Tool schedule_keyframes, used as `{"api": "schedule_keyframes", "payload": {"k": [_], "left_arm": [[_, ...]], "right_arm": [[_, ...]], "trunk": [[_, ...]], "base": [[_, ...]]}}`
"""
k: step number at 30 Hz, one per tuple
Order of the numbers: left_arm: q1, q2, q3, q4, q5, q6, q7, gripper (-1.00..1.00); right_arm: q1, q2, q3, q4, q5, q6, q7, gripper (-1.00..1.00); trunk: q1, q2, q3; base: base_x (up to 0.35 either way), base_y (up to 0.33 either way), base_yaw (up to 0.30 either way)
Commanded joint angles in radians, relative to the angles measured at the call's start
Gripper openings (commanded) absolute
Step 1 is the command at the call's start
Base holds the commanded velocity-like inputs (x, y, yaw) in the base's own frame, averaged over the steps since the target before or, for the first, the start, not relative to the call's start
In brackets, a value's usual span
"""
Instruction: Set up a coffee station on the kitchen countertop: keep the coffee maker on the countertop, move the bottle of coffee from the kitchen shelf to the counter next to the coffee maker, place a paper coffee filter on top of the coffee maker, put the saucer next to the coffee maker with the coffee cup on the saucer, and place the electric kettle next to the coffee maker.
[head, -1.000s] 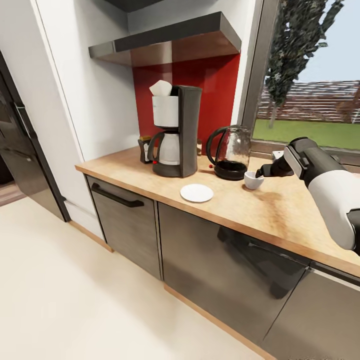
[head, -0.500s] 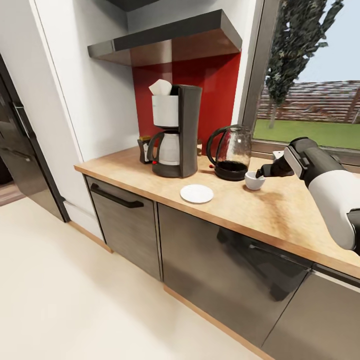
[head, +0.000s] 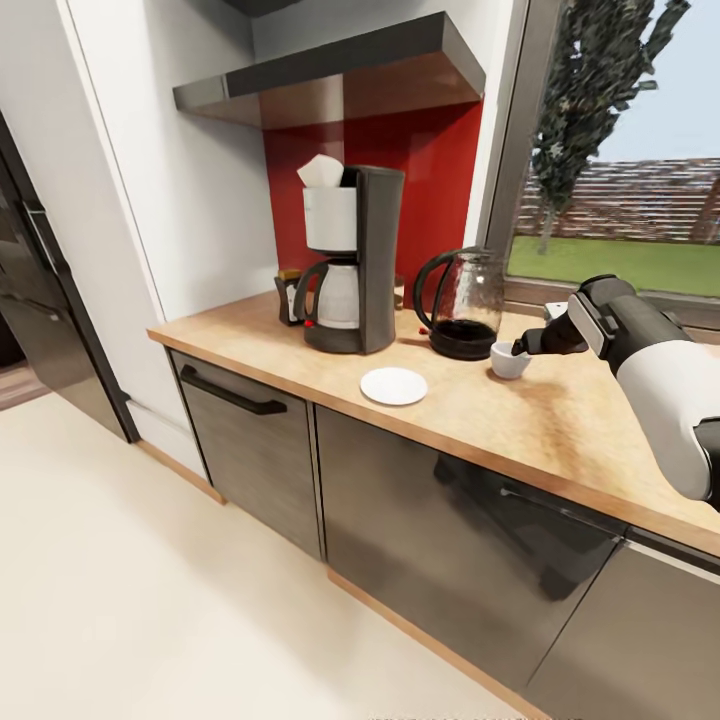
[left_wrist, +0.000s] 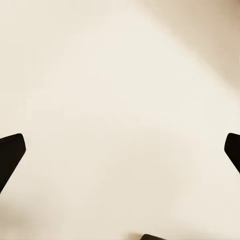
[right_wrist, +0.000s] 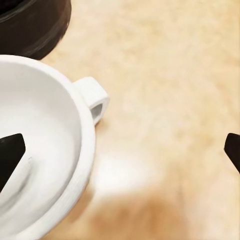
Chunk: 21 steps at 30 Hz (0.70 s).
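Observation:
The coffee maker (head: 347, 262) stands on the kitchen countertop (head: 560, 420) with the paper coffee filter (head: 321, 172) on its top. Behind its left side the bottle of coffee (head: 289, 297) peeks out. The electric kettle (head: 461, 303) stands to its right, and the saucer (head: 393, 386) lies bare in front. The coffee cup (head: 506, 361) sits on the wood beside the kettle. My right gripper (head: 519, 347) is open at the cup. In the right wrist view one fingertip (right_wrist: 10, 156) hangs over the coffee cup (right_wrist: 47, 150) bowl, the other outside past its handle. My left gripper (left_wrist: 120, 150) is open over pale floor.
The kitchen shelf (head: 340, 70) hangs above the coffee maker, before a red backsplash (head: 430, 170). A window (head: 620, 160) runs behind the counter's right part. Dark cabinet fronts (head: 420, 500) sit below, a dark appliance (head: 40, 300) stands at far left, and cream floor (head: 150, 600) lies in front.
The head camera has shifted slightly. My right gripper stays open at the cup, which rests in the same spot.

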Motion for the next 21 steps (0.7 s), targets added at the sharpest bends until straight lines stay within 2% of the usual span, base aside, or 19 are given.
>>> {"api": "schedule_keyframes", "payload": {"k": [1, 21], "left_arm": [[0.000, 0.000, 0.002, -0.001, 0.011, 0.002, -0.009, 1.00], [0.000, 0.000, 0.002, -0.001, 0.011, 0.002, -0.009, 1.00]], "right_arm": [[-0.001, -0.001, 0.008, -0.001, -0.008, 0.004, -0.001, 1.00], [-0.001, -0.002, 0.008, -0.001, -0.008, 0.004, -0.001, 1.00]], "trunk": [[0.000, 0.000, -0.002], [0.000, 0.000, -0.015]], "base": [[0.000, 0.000, 0.000], [0.000, 0.000, 0.000]]}}
